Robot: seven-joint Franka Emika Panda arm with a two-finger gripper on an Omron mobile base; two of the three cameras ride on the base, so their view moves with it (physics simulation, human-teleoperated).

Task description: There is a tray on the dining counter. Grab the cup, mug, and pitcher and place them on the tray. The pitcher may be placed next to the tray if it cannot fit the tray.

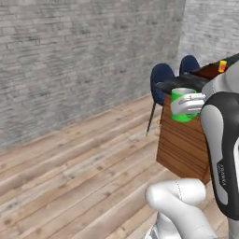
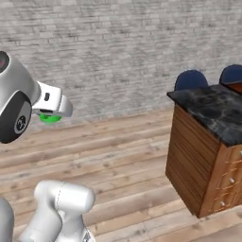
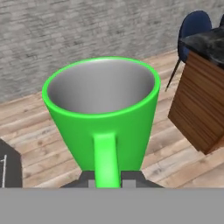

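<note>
The fingers [image 3: 107, 177] were clamped on the handle of the green mug [image 3: 103, 111], held upright in the air, well apart from the dining tabletop [image 2: 212, 111].

Both base views look forward over wood floor at the dining counter [image 2: 208, 111]; the hand view (close) faces it too.

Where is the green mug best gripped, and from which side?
By its handle, from the handle side: the strap sticks out from the upright mug, and the gripper is shut on it there, carrying the mug level with its mouth up.
</note>
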